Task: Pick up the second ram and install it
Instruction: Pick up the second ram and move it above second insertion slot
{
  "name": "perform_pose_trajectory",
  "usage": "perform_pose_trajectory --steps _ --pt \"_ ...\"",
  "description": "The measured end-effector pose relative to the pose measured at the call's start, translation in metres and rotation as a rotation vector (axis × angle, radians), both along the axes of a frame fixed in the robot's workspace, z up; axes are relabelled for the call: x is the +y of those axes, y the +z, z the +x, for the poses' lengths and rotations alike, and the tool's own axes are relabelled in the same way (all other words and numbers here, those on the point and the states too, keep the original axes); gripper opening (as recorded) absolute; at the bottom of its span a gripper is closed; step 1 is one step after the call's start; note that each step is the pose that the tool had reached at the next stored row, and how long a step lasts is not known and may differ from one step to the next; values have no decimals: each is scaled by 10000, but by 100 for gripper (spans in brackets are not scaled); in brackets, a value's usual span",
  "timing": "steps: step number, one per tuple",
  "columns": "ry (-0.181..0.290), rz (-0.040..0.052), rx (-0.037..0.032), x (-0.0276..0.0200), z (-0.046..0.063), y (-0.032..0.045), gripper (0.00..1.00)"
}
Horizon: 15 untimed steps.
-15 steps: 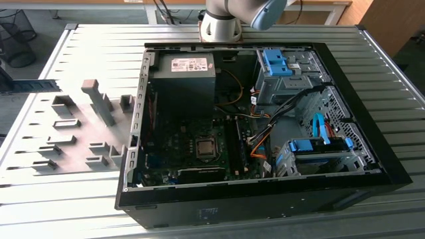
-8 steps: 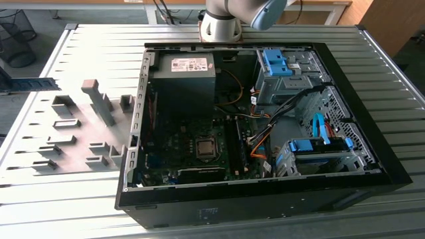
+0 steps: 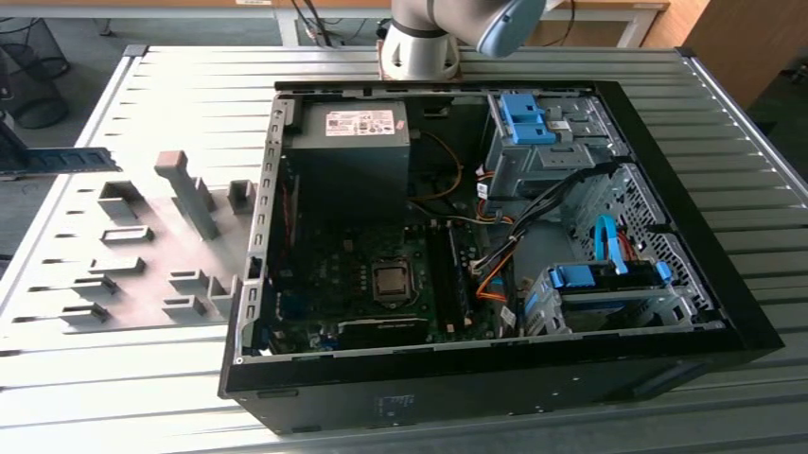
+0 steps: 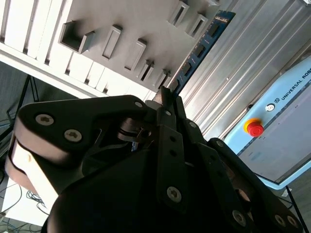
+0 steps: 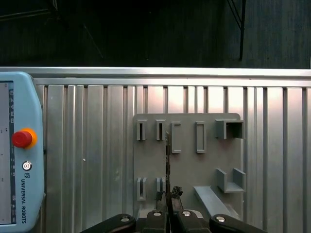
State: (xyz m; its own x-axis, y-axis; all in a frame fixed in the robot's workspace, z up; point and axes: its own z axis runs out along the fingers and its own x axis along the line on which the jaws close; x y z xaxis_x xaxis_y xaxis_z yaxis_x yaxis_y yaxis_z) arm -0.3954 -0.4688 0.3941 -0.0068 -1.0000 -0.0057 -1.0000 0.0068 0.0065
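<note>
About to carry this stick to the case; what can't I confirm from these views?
Second wrist view: the hand covers the gripped end of the second ram.
First wrist view: the ram is edge-on, chips and label hidden.
Exterior view: the left edge cuts off the hand; memory slots too dark to tell if filled.

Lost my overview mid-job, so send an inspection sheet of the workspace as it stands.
Surface: ribbed metal table, carrying a grey fixture plate.
Job's things: second ram in the gripper, not in the open computer case.
Clutter: teach pendant near the table's edge.
Gripper: gripper shut on the second ram's end.
Cables: orange, blue and black wires inside the case.
Surroundings: mesh bin on the floor beyond the table.
</note>
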Motion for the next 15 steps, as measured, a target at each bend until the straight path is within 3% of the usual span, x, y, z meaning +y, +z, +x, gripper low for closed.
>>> perform_pose_trajectory --steps 15 --pt "1 0 0 0 138 0 14"
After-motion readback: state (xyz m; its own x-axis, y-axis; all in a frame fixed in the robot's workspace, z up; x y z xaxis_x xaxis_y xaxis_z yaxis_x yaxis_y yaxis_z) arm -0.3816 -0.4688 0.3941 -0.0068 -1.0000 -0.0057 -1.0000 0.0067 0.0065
